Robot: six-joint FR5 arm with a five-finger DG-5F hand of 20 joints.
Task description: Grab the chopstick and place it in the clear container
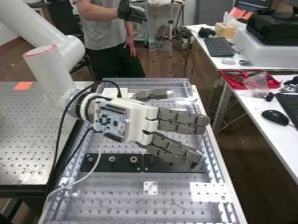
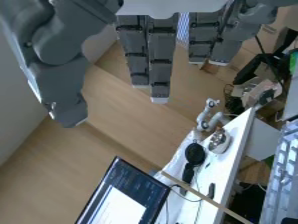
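- Well, furthest back behind the fingers, past the wrist, an orange patch (image 1: 23, 86) lies on the perforated side table (image 1: 26, 130).
- The white arm (image 1: 48, 70) comes in from that same side, with a black cable (image 1: 62, 135) looping down beside it.
- Next comes the hand (image 1: 148, 122), above the bench (image 1: 120, 200), its circuit board (image 1: 113, 119) on the wrist side of the fingers.
- A dark bar (image 1: 163, 166) with round fittings runs across the bench, partly behind the lower fingers in the high view.
- The fingers (image 1: 178, 121) are straight and spread, with a wide gap between two groups of them; they grip nothing.
- A small white plate (image 1: 151, 188) and a larger one (image 1: 209, 192) lie nearer the high camera than the fingers.
- Past the fingertips, apart from the bench, stand a red tray (image 1: 229, 80) and a black mouse (image 1: 275, 117) on a white desk.
- As for the chopstick, the wrist view has a thin, light-brown stick (image 2: 206, 198) that may be it, though I cannot tell for sure. It appears beyond the fingertips and apart from them, crossing the view of a white tabletop (image 2: 236, 145), near a dark screen (image 2: 126, 190).
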